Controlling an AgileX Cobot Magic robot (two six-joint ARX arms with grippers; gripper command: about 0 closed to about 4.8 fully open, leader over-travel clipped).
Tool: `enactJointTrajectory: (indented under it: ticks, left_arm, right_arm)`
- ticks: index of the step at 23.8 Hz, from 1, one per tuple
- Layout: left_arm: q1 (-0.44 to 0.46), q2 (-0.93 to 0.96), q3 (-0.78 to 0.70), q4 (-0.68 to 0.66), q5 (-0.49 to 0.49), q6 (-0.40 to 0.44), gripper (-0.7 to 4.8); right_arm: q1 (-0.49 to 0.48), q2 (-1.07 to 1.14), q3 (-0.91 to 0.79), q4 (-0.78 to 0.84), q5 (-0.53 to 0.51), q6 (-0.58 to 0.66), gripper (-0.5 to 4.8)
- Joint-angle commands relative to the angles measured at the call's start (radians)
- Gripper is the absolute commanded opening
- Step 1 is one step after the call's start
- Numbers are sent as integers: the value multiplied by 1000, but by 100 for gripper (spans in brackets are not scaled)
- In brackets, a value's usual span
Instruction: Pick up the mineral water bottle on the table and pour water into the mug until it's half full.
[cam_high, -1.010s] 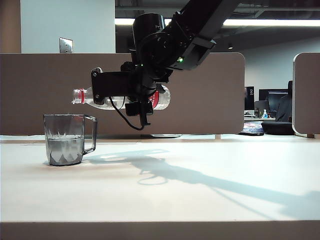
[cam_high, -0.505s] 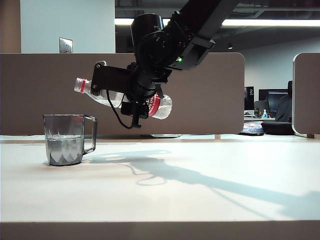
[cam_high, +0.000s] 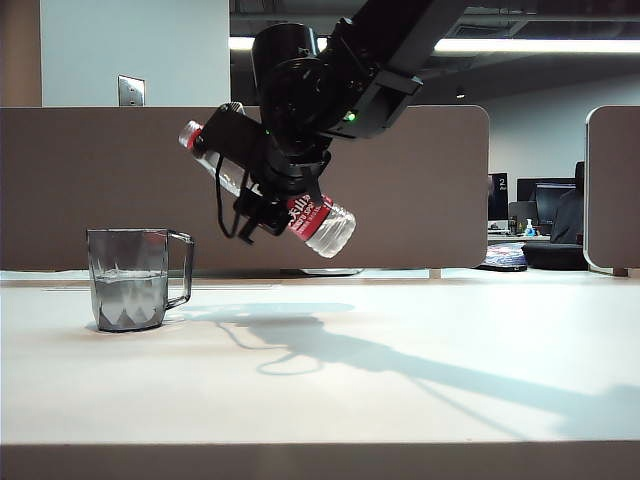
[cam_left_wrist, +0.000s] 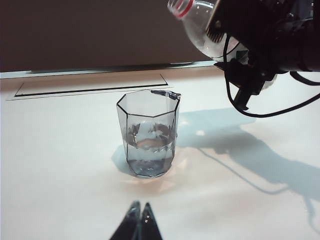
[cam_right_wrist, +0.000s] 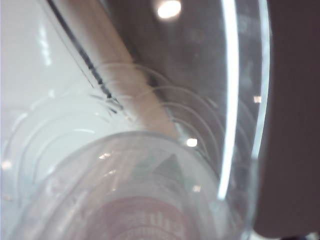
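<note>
The right claw (cam_high: 268, 185) is clamped on the mineral water bottle (cam_high: 318, 220), neck tipped upward so no water spills. Below and beside it, the mug (cam_high: 128, 279) stands roughly half-full on the bench (cam_high: 400, 380). The left claw (cam_left_wrist: 139, 220), pinched closed and empty, hangs near the mug.

— What does my right arm (cam_high: 380, 50) look like from out there?
— All black, blocky housings, a round joint drum, one small green light (cam_high: 351, 117), a black cable (cam_high: 222, 205) looping below.
— And my left gripper (cam_left_wrist: 136, 225)?
— Two dark, tapered fingertips, possibly glossy; the view's tight.
</note>
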Motion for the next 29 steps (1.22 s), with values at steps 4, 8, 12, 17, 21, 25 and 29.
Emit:
enactJointTrajectory:
  ticks: [4,8,12,17,21,25,29]
  left_arm:
    - [1,0,3,9,2,0,-5]
    - [1,0,3,9,2,0,-5]
    - [1,0,3,9,2,0,-5]
    - [1,0,3,9,2,0,-5]
    - [1,0,3,9,2,0,-5]
    - [1,0,3,9,2,0,-5]
    - [1,0,3,9,2,0,-5]
  right_arm:
    - [15,-24,8,-18,74,400,193]
    - [6,-31,8,-85,74,564,188]
    - [0,-36,6,-159,27,648,188]
    - [1,-50,4,-228,-119,725,196]
    - [0,-67,-27,-216,-161,773,203]
    - [-9,-108,-155,-85,-261,807,202]
    - [-16,-150,-311,121,-297,822,202]
